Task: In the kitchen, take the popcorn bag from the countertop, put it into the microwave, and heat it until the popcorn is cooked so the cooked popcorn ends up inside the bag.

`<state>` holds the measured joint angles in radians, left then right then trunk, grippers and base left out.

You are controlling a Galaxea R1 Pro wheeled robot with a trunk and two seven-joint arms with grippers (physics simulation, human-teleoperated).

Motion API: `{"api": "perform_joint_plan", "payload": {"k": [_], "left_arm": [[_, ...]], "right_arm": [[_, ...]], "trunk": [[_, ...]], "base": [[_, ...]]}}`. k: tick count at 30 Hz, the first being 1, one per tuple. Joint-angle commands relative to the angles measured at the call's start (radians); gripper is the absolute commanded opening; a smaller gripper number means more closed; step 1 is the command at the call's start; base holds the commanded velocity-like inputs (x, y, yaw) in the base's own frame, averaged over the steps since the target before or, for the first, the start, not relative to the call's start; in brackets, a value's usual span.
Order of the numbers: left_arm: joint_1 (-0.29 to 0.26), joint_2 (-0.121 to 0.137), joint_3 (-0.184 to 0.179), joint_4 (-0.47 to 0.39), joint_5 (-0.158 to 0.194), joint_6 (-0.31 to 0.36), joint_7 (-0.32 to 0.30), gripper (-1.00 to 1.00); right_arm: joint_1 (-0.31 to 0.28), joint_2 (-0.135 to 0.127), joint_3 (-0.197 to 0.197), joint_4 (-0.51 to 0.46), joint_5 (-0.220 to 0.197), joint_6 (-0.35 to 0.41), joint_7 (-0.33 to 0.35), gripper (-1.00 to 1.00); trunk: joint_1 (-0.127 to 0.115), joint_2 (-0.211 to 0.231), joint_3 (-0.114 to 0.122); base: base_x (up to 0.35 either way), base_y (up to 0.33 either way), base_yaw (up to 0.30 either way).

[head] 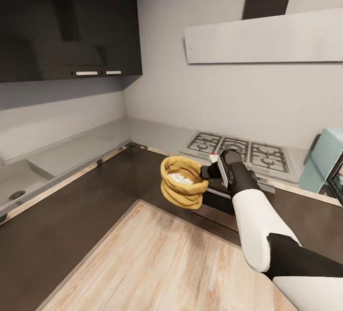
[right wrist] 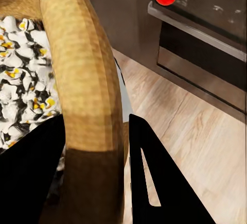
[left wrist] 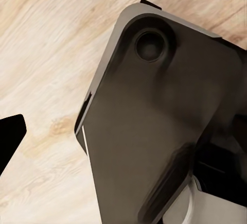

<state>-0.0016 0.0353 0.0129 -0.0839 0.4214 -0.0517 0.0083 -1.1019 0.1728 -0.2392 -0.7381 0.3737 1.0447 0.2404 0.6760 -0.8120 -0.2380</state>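
"Popcorn bag (head: 183, 182) was where, at that moment?"

"Off the bench (head: 71, 153) and in the air over the wooden floor (head: 157, 258), in front of the gas hob (head: 240, 151). The right gripper (head: 206, 172) had its fingers (right wrist: 154, 183) pinching the thick rolled rim, one inside the mouth and one outside. The microwave (head: 326, 158) sat at the far right, on the bench."

"And how would it handle?"

"Soft and light, I judged; a wrinkly sack that sags. The rolled rim was the firmest hold. The popcorn (right wrist: 23, 74) lay loose inside, so tipping risked a spill."

"The left fingers?"

"I couldn't tell. That wrist camera faced a dark robot part above the floor."
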Motion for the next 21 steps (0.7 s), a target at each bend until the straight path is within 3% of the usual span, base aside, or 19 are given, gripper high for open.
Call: {"api": "perform_joint_plan", "payload": {"k": [1,11,18,21], "left_arm": [[0.0,0.0,0.001,-0.001,0.002,-0.002,0.001,1.0],[-0.001,0.0,-0.004,-0.001,0.0,-0.002,0.001,1.0],[0.0,0.0,-0.007,-0.001,-0.006,-0.002,0.001,1.0],[0.0,0.0,-0.006,-0.001,-0.006,-0.002,0.001,1.0]], "right_arm": [[-0.001,0.001,-0.006,-0.002,0.01,0.002,0.008,-1.0],[-0.001,-0.001,-0.007,-0.003,0.011,0.002,0.0,-1.0],[-0.001,-0.056,-0.008,-0.003,0.013,0.002,0.002,-1.0],[-0.001,-0.064,-0.007,-0.003,0.018,0.002,0.003,-1.0]], "trunk": [[0.0,-0.001,-0.001],[0.0,-0.001,-0.001],[0.0,-0.001,-0.001],[0.0,-0.001,-0.001]], "base": [[0.0,0.0,-0.238],[0.0,0.0,-0.292],[0.0,0.0,-0.298],[0.0,0.0,-0.298]]}}
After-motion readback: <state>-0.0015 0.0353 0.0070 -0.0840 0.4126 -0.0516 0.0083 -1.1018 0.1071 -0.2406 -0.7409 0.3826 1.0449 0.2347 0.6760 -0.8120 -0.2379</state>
